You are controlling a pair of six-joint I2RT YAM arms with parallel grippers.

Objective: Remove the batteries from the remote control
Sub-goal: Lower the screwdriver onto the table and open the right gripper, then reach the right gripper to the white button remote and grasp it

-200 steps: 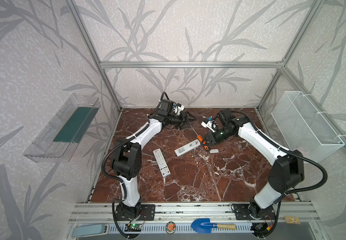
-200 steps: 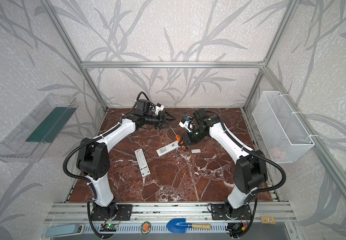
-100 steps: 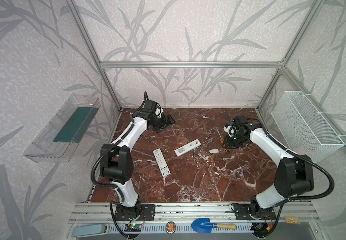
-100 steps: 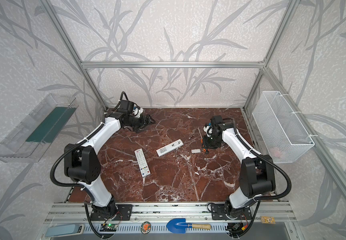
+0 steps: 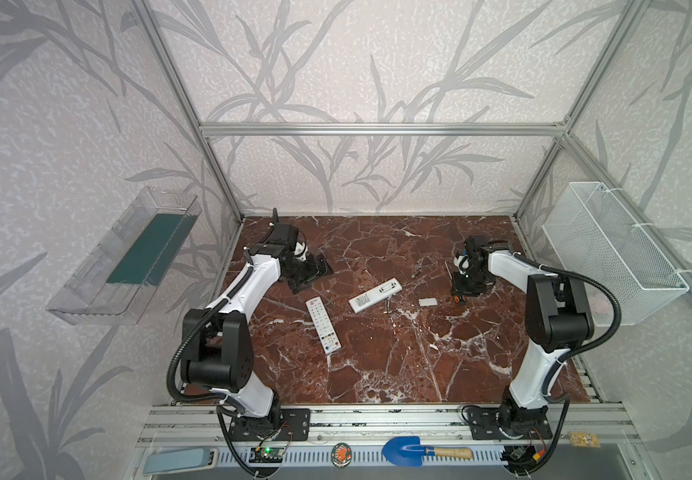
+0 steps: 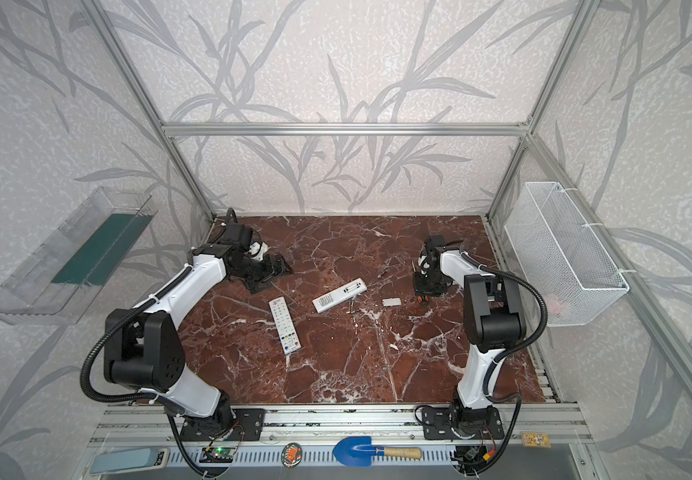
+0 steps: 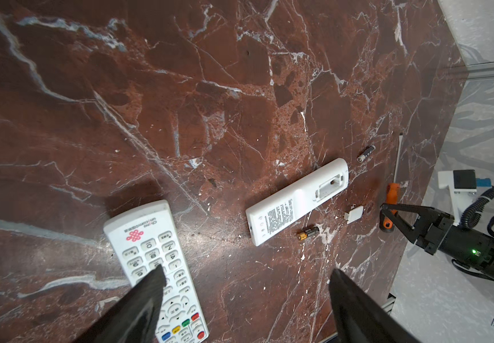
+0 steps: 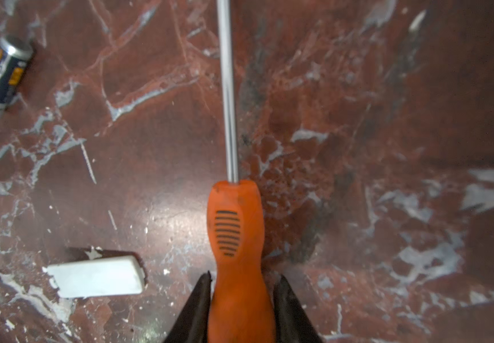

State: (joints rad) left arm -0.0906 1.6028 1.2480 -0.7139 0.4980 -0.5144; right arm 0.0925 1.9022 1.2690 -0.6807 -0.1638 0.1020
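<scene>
My left jaws stand wide, empty; my right jaws clamp the orange screwdriver (image 8: 235, 225). Both batteries (image 7: 308, 232) lie loose on the tabletop (image 7: 210, 89) near the opened remote (image 7: 281, 213); light, slick, roll-prone, I judge; pinch across mid-barrel.

Front of table (image 5: 398, 365) free; mid cluttered: keypad remote (image 5: 322, 325), open remote (image 5: 375, 295), cover (image 5: 427, 302), batteries (image 7: 308, 232); gap btw remotes prob. passable.

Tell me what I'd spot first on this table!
Probably the orange screwdriver, gripped by the right gripper on the right of the table. Then the white remote lying face down mid-table, its battery slot open, with two batteries loose near it.
</scene>
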